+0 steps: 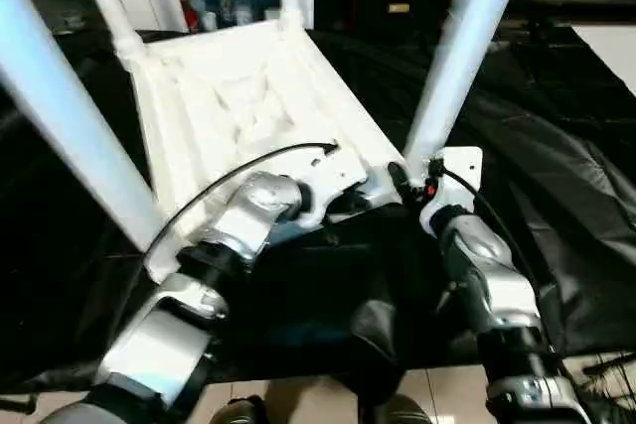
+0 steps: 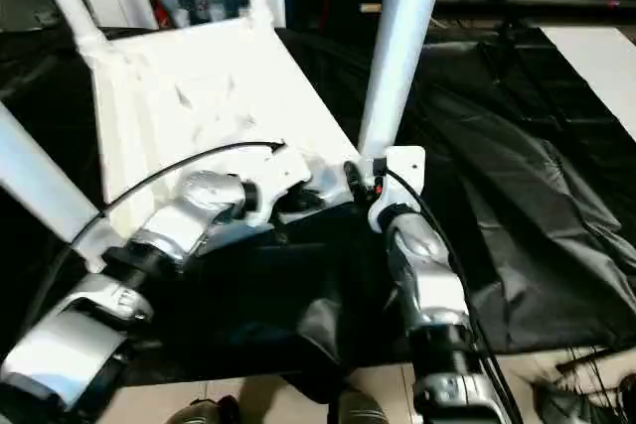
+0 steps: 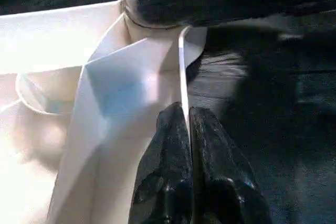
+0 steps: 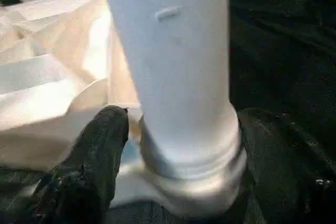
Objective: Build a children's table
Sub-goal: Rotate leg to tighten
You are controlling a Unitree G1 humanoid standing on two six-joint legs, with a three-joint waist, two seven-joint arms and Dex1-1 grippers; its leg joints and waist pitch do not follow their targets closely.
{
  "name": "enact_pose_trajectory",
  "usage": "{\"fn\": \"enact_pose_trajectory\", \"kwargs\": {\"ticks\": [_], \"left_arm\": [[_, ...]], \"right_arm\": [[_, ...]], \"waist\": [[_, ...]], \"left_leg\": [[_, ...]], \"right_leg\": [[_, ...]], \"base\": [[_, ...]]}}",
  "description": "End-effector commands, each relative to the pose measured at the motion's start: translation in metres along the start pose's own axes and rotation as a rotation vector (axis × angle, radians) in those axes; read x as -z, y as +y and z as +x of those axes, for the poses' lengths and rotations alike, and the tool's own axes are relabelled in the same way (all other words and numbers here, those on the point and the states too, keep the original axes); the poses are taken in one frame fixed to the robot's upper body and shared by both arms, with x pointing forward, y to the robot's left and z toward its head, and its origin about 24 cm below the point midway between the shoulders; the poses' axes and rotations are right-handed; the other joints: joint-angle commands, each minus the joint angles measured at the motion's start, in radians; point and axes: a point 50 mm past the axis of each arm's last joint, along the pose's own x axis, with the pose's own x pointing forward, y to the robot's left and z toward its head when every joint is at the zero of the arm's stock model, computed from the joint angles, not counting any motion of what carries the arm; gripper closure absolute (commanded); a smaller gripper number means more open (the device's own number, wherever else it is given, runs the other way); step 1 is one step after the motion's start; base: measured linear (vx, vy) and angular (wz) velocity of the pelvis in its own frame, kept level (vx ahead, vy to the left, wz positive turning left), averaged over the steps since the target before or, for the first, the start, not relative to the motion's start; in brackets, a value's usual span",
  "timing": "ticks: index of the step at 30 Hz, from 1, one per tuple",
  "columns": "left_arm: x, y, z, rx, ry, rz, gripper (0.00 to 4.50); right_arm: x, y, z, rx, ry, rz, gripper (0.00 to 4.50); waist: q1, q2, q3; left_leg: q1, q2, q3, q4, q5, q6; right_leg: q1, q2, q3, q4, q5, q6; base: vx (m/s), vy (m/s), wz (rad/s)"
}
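A crumpled black cloth (image 1: 556, 176) is covering the bench. The white tabletop (image 1: 238, 106) is lying directly on it, ribbed underside up, with its legs (image 1: 467, 47) sticking upward. A flat white board (image 1: 611, 52) is lying at the far right.

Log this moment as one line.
tabletop upside down, legs socketed | left hand pinching its near rim | right hand around the near right leg base

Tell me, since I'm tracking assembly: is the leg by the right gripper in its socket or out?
In. The near-right leg stands in the tabletop corner socket, with the right gripper around its base.
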Motion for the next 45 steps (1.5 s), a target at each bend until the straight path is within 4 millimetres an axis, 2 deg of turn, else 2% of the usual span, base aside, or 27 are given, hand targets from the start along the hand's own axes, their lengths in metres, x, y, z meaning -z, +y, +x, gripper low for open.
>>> {"fn": "enact_pose_trajectory", "kwargs": {"ticks": [1,3,6,7,8,9,10,12,15,17,20,22,23,26,27,28,30,31,32,35,36,38,39,40,43,44,45], "left_arm": [[0.017,-0.006,-0.001,0.029,0.064,0.002,4.50],[0.018,-0.006,-0.004,0.044,0.059,0.006,4.50],[0.019,-0.006,-0.008,0.066,0.049,0.013,4.50],[0.020,-0.006,-0.011,0.091,0.042,0.020,4.50],[0.021,-0.006,-0.014,0.107,0.035,0.030,4.50],[0.021,-0.006,-0.014,0.109,0.034,0.031,4.50],[0.021,-0.006,-0.016,0.117,0.031,0.035,4.50],[0.021,-0.007,-0.018,0.137,0.022,0.041,4.50],[0.018,-0.010,-0.025,0.216,-0.011,0.073,4.50],[0.018,-0.010,-0.025,0.216,-0.011,0.073,4.50],[0.017,-0.011,-0.029,0.251,-0.020,0.083,4.50],[0.013,-0.012,-0.032,0.248,-0.054,0.099,4.50],[0.013,-0.012,-0.033,0.243,-0.061,0.098,4.50],[0.005,-0.009,-0.035,0.190,-0.130,0.075,4.50],[0.004,-0.008,-0.037,0.188,-0.131,0.059,4.22],[0.003,-0.005,-0.041,0.169,-0.133,0.038,4.22],[-0.003,-0.003,-0.051,0.150,-0.146,0.006,3.92],[-0.005,-0.002,-0.054,0.137,-0.154,0.007,3.87],[-0.006,-0.002,-0.057,0.129,-0.162,0.011,3.84],[-0.010,-0.001,-0.066,0.115,-0.184,0.012,3.74],[-0.011,-0.001,-0.069,0.103,-0.195,0.009,3.50],[-0.012,-0.007,-0.081,0.145,-0.216,0.004,3.50],[-0.011,-0.009,-0.085,0.163,-0.219,-0.003,3.50],[-0.009,-0.012,-0.089,0.181,-0.221,-0.027,3.50],[0.001,-0.023,-0.094,0.235,-0.158,-0.048,3.50],[0.001,-0.023,-0.095,0.236,-0.158,-0.048,3.50],[0.003,-0.027,-0.096,0.253,-0.146,-0.054,3.50]], "right_arm": [[-0.014,0.011,-0.001,-0.167,-0.021,-0.032,0.68],[-0.018,0.002,-0.008,-0.221,-0.001,-0.078,0.56],[-0.023,-0.010,-0.020,-0.300,0.035,-0.138,0.56],[-0.024,-0.019,-0.030,-0.361,0.073,-0.197,0.56],[-0.025,-0.027,-0.039,-0.403,0.103,-0.246,0.56],[-0.025,-0.027,-0.040,-0.407,0.106,-0.251,0.56],[-0.025,-0.031,-0.044,-0.428,0.123,-0.276,0.56],[-0.026,-0.036,-0.048,-0.439,0.134,-0.286,0.56],[-0.029,-0.044,-0.059,-0.477,0.164,-0.309,0.56],[-0.029,-0.044,-0.059,-0.477,0.164,-0.309,0.56],[-0.028,-0.044,-0.064,-0.517,0.188,-0.320,0.56],[-0.026,-0.039,-0.070,-0.570,0.209,-0.315,0.56],[-0.026,-0.039,-0.070,-0.575,0.211,-0.315,0.56],[-0.024,-0.032,-0.076,-0.628,0.225,-0.308,0.56],[-0.023,-0.030,-0.078,-0.639,0.233,-0.309,0.49],[-0.022,-0.029,-0.081,-0.643,0.239,-0.312,0.49],[-0.021,-0.029,-0.087,-0.648,0.250,-0.318,0.45],[-0.020,-0.029,-0.089,-0.642,0.247,-0.315,0.45],[-0.021,-0.029,-0.090,-0.639,0.242,-0.308,0.45],[-0.023,-0.026,-0.091,-0.645,0.220,-0.282,0.45],[-0.023,-0.024,-0.091,-0.647,0.210,-0.266,0.45],[-0.024,-0.013,-0.085,-0.651,0.158,-0.203,0.45],[-0.024,-0.008,-0.083,-0.660,0.141,-0.186,0.45],[-0.024,0.000,-0.078,-0.656,0.114,-0.163,0.45],[-0.023,0.016,-0.067,-0.669,0.078,-0.104,0.45],[-0.023,0.016,-0.067,-0.669,0.077,-0.103,0.45],[-0.022,0.019,-0.065,-0.663,0.070,-0.089,0.45]], "waist": [[0.002,-0.010,-0.064],[0.002,-0.010,-0.063],[0.006,-0.008,-0.067],[0.005,-0.012,-0.070],[0.011,-0.013,-0.072],[0.012,-0.012,-0.072],[0.011,-0.013,-0.073],[0.010,-0.020,-0.072],[0.012,-0.018,-0.065],[0.011,-0.017,-0.065],[0.012,-0.014,-0.073],[0.016,-0.009,-0.084],[0.018,-0.011,-0.083],[0.025,-0.011,-0.085],[0.030,-0.012,-0.086],[0.031,-0.012,-0.085],[0.034,-0.011,-0.089],[0.035,-0.009,-0.092],[0.034,-0.010,-0.089],[0.033,-0.009,-0.081],[0.036,0.001,-0.084],[0.035,-0.002,-0.083],[0.032,-0.002,-0.083],[0.033,-0.001,-0.087],[0.032,0.004,-0.089],[0.033,-0.002,-0.092],[0.033,0.004,-0.090]], "left_leg": [[0.003,0.043,-0.025,-0.074,-0.249,0.075],[0.007,0.045,-0.020,-0.071,-0.244,0.086],[0.008,0.046,-0.016,-0.065,-0.202,0.102],[0.007,0.046,-0.016,-0.064,-0.192,0.106],[0.009,0.048,-0.015,-0.060,-0.162,0.121],[0.008,0.049,-0.013,-0.057,-0.140,0.142],[0.004,0.047,-0.013,-0.057,-0.132,0.150],[0.003,0.046,-0.011,-0.055,-0.143,0.161],[0.007,0.048,-0.015,-0.061,-0.207,0.132],[0.007,0.050,-0.016,-0.062,-0.210,0.122],[0.010,0.053,-0.015,-0.058,-0.167,0.131],[0.008,0.053,-0.013,-0.049,-0.079,0.168],[0.004,0.053,-0.013,-0.048,-0.060,0.181],[0.003,0.053,-0.012,-0.044,-0.036,0.211],[0.003,0.052,-0.010,-0.042,-0.040,0.215],[0.003,0.053,-0.010,-0.043,-0.045,0.210],[0.003,0.056,-0.012,-0.044,-0.050,0.195],[0.004,0.055,-0.011,-0.042,-0.064,0.190],[0.004,0.055,-0.011,-0.043,-0.077,0.185],[0.005,0.054,-0.013,-0.047,-0.150,0.148],[0.009,0.054,-0.014,-0.047,-0.161,0.137],[0.009,0.054,-0.015,-0.050,-0.191,0.111],[0.002,0.052,-0.019,-0.052,-0.189,0.102],[0.008,0.053,-0.017,-0.050,-0.185,0.093],[0.012,0.052,-0.016,-0.051,-0.176,0.084],[0.013,0.053,-0.016,-0.050,-0.170,0.082],[0.010,0.052,-0.016,-0.052,-0.160,0.081]], "right_leg": [[0.048,-0.051,0.027,-0.067,-0.333,-0.187],[0.042,-0.051,0.029,-0.068,-0.318,-0.204],[0.043,-0.052,0.030,-0.061,-0.256,-0.237],[0.047,-0.051,0.029,-0.059,-0.239,-0.242],[0.052,-0.048,0.030,-0.053,-0.181,-0.254],[0.052,-0.049,0.031,-0.047,-0.124,-0.274],[0.055,-0.049,0.029,-0.045,-0.107,-0.283],[0.054,-0.052,0.028,-0.048,-0.128,-0.289],[0.048,-0.055,0.027,-0.064,-0.308,-0.249],[0.045,-0.053,0.029,-0.064,-0.329,-0.237],[0.046,-0.051,0.029,-0.053,-0.231,-0.259],[0.051,-0.050,0.029,-0.033,-0.063,-0.301],[0.054,-0.049,0.029,-0.030,-0.023,-0.308],[0.057,-0.052,0.028,-0.023,0.033,-0.325],[0.056,-0.052,0.027,-0.024,0.018,-0.327],[0.056,-0.053,0.027,-0.024,0.007,-0.326],[0.061,-0.056,0.028,-0.022,-0.010,-0.331],[0.058,-0.053,0.026,-0.025,-0.031,-0.338],[0.057,-0.053,0.026,-0.028,-0.049,-0.334],[0.052,-0.051,0.026,-0.038,-0.174,-0.303],[0.052,-0.052,0.026,-0.039,-0.196,-0.299],[0.050,-0.053,0.027,-0.042,-0.243,-0.284],[0.052,-0.052,0.025,-0.042,-0.265,-0.267],[0.046,-0.051,0.027,-0.040,-0.261,-0.263],[0.041,-0.044,0.026,-0.038,-0.243,-0.260],[0.042,-0.045,0.027,-0.035,-0.229,-0.262],[0.042,-0.045,0.027,-0.032,-0.215,-0.262]], "base": [[0.000,0.000,0.00],[0.000,0.000,0.00],[0.000,0.000,0.00],[0.000,0.000,0.00],[0.000,0.000,0.00],[0.053,0.005,0.03],[0.000,0.000,0.00],[0.000,0.000,0.00],[0.000,0.000,0.00],[0.000,0.000,0.00],[0.000,0.000,0.00],[0.000,0.000,0.00],[0.000,0.000,0.00],[0.000,0.000,0.00],[0.000,0.000,0.00],[0.000,0.000,0.00],[0.000,0.000,0.00],[0.000,0.000,0.00],[0.000,0.000,0.00],[0.000,0.000,0.00],[0.000,0.000,0.00],[0.000,0.000,0.00],[0.000,0.000,0.00],[0.000,0.000,0.00],[0.000,0.000,0.00],[0.000,0.000,0.00],[0.000,0.000,0.00]]}}
